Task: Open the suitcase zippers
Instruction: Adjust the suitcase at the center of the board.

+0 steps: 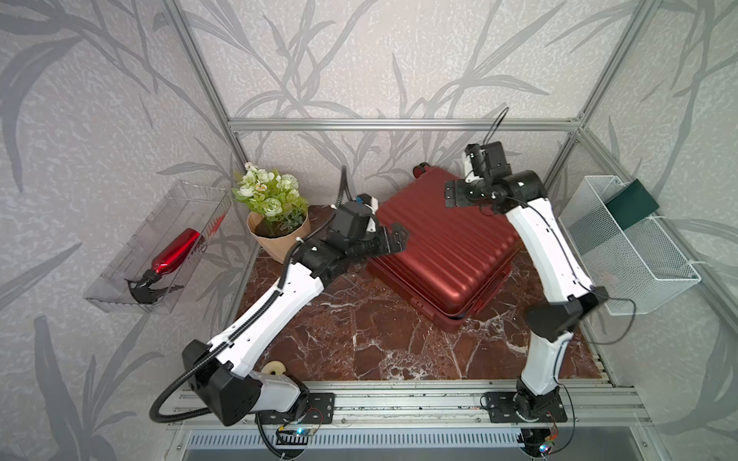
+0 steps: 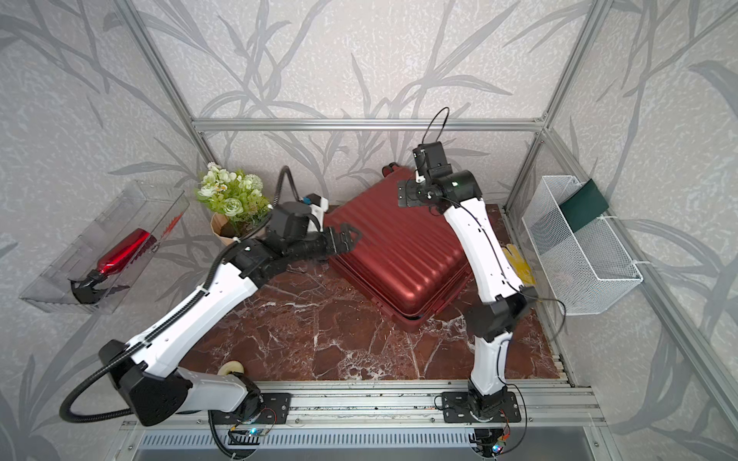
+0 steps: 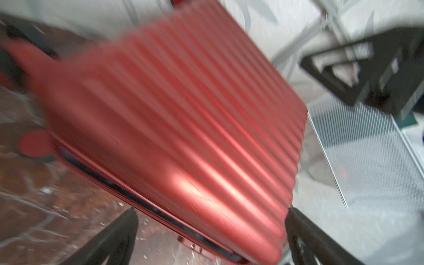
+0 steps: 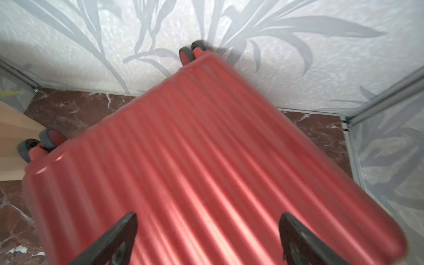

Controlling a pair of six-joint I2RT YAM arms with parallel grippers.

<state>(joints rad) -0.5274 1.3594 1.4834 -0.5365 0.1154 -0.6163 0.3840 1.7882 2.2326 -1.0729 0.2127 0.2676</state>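
Position: the suitcase point(image 1: 447, 247) lies flat on the table point(image 1: 359, 351), toward the back right and turned diagonally. Its long axis, as the shell's ribs show, runs from the wheeled end at the back left to the near right corner.

Zippers: the seam point(image 3: 142, 202) is seen as a dark line along the long side that faces the front left. Both wrist views are blurred, and no pull can be identified with certainty.

Left claw point(image 1: 400, 239): spread wide and empty. It is held at the suitcase's left corner, close by the wheeled end, with the seam side just below and ahead of it.

Right claw point(image 1: 451, 193): also spread wide and empty. It is poised above the far part of the shell, near the back wheel point(image 1: 421, 169), and is well apart from the visible seam.

Finding: the left claw is judged the nearer to the zipper track. The coming move is expected to be a descent toward that front-left side, along the long axis.
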